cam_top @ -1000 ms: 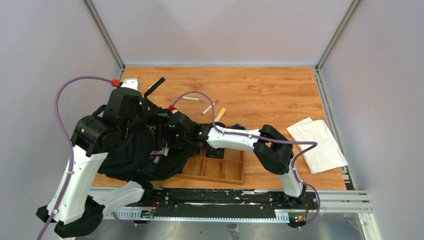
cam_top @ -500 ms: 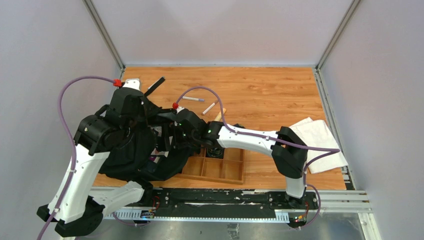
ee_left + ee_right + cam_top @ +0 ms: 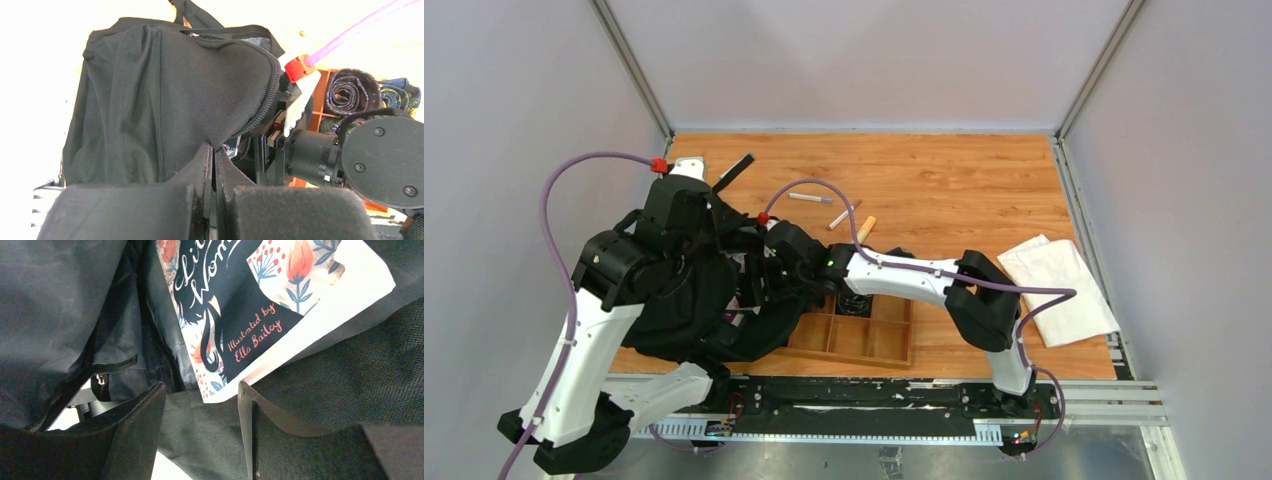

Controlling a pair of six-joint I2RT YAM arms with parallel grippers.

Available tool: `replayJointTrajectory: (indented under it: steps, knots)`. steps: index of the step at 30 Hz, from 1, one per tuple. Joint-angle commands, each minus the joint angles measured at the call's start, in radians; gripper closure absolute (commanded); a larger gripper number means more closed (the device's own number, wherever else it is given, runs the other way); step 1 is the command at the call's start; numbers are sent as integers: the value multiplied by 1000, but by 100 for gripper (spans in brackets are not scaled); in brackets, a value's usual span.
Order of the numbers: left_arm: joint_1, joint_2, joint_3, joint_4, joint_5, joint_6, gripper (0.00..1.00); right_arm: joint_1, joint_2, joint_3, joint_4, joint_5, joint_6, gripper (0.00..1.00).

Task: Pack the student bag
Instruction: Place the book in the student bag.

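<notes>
Pinching the student bag rim, left jaws grip; right jaws gape beside the book corner.

White links, black joints; purple cables, red connectors; matte black fingers.

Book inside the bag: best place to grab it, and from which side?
Take the book by its exposed white corner, which lines up between the open fingers of the right gripper. Come straight in through the mouth of the student bag. The cover is thin and flat, and fabric crowds the rest.
</notes>
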Motion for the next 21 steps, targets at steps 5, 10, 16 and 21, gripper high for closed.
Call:
replayJointTrajectory:
  steps: [5, 10, 16, 21]
  knots:
    - [5, -23, -5, 65, 4, 6, 100, 10, 29, 29, 12, -21, -1, 43]
    - [5, -24, -8, 65, 10, 7, 100, 13, 66, 77, 26, -33, -4, 48]
    - [4, -26, -21, 74, 19, 0, 100, 33, 222, 339, -58, -122, -32, 51]
    - [4, -28, -34, 80, 15, 3, 100, 17, 75, 187, -72, -37, -108, 46]
